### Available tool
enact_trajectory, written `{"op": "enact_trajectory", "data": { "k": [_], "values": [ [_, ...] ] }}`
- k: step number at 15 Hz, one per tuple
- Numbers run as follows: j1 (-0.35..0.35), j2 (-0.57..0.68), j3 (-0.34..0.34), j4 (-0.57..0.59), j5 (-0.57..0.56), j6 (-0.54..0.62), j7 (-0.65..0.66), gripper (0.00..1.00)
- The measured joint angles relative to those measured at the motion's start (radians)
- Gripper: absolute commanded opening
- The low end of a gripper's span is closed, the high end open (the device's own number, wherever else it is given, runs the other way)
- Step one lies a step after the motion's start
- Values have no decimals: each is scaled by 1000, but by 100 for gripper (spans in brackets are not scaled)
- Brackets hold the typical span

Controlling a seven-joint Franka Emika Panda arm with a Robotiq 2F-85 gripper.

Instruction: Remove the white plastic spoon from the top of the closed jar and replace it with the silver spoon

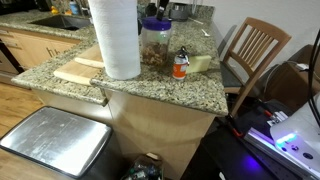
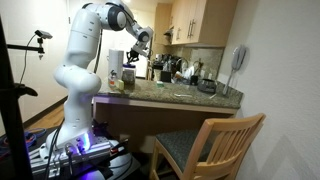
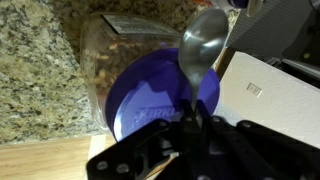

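**Holding the silver spoon over the jar lid**

In the wrist view, my gripper point(image 3: 190, 130) is closed tight on the handle of the silver spoon point(image 3: 204, 50). The shiny bowl sticks out ahead of the fingers. Just under it I see the blue lid point(image 3: 150, 100) of the jar point(image 3: 105, 55). The bowl reaches past the lid's far edge, and I cannot tell whether the spoon touches the lid. Brown contents show through the jar's clear wall. The granite counter point(image 3: 35, 70) lies to one side of the jar and a white object point(image 3: 270, 95) to the other.

In an exterior view, the jar point(image 1: 155, 50) stands between the paper towel roll point(image 1: 117, 38) and a small bottle point(image 1: 180, 66), with a chair point(image 1: 255, 50) beside the counter's end. In an exterior view, my arm point(image 2: 85, 45) bends down over the counter.
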Motion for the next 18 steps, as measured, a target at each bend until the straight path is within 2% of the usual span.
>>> {"op": "enact_trajectory", "data": {
  "k": [1, 2, 3, 6, 12, 13, 14, 18],
  "values": [
    [0, 0, 0, 0, -4, 2, 1, 2],
    [1, -1, 2, 0, -11, 5, 4, 32],
    [2, -2, 3, 0, -17, 9, 9, 32],
    [7, -5, 5, 0, -31, 19, 33, 49],
    [9, -9, 7, -2, -49, 132, 42, 93],
    [9, -11, 7, -2, -55, 162, 42, 99],
    [8, -15, 7, -2, -58, 188, 42, 100],
    [6, -64, 7, -1, -27, 260, 40, 100]
  ]
}}
